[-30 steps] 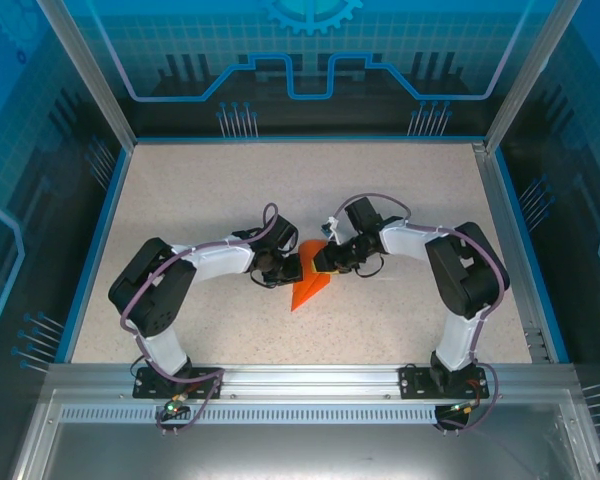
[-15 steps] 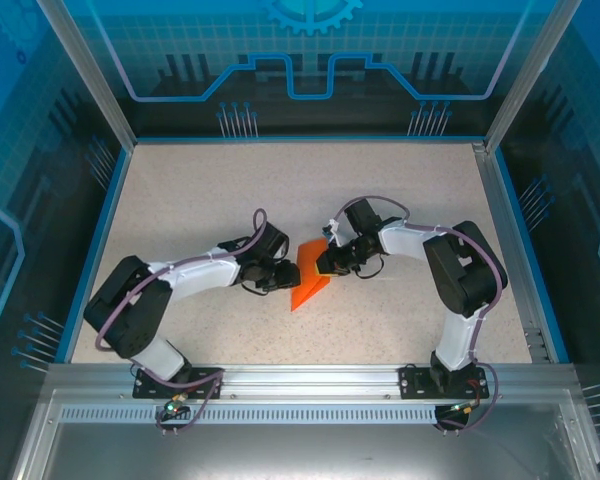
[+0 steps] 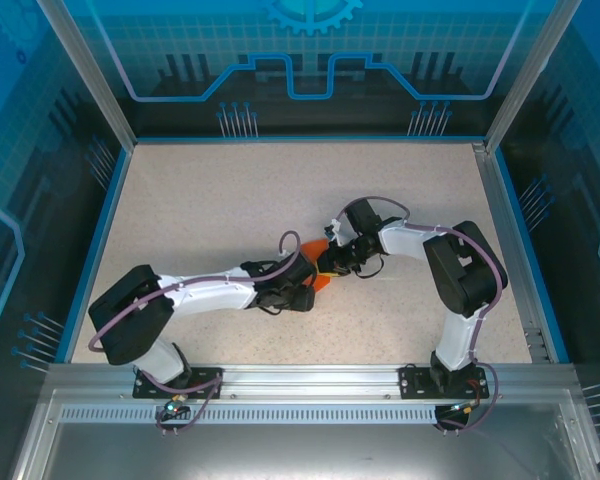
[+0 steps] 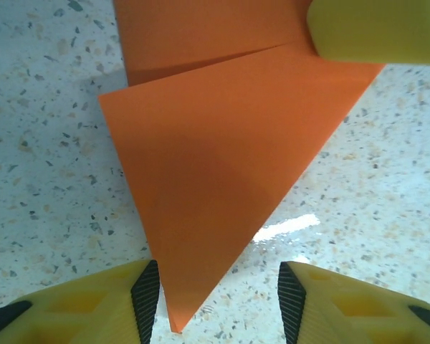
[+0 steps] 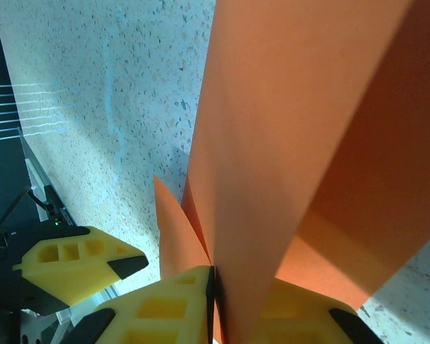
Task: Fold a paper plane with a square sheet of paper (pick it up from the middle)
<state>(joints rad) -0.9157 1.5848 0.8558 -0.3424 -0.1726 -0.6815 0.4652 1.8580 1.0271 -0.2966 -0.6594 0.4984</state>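
Black-and-white arms [image 3: 215,293] (yellow hands [image 4: 218,294])

The top camera, fixed high behind both arm bases [image 3: 177,381], looks down on the whole tabletop [image 3: 180,200]. Each wrist camera sits very close over the tabletop's middle, facing past its own fingers [image 4: 79,304]. All three views share the folded orange paper [image 3: 321,283] there.

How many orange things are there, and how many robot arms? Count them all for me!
Orange paper: 1
Robot arms: 2, the left arm and the right arm
Total: 3
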